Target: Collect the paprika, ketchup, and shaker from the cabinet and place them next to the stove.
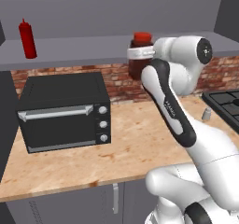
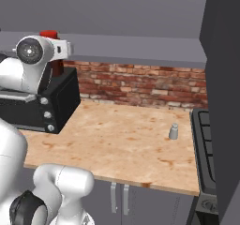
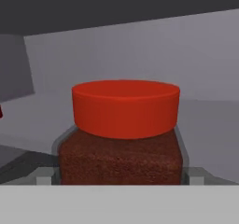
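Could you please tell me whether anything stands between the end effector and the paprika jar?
Nothing visible does. In the hand view the paprika jar is held between the end effector's fingers, with only bare shelf behind it.

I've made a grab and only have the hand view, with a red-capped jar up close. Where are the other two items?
Observer: The ketchup stands on the cabinet shelf, well to the left of the paprika.
Operator: And the shaker?
Observer: The shaker stands on the counter, close beside the stove.
Operator: What is below the shelf?
Observer: A black toaster oven sits on the counter, under the shelf's left part.
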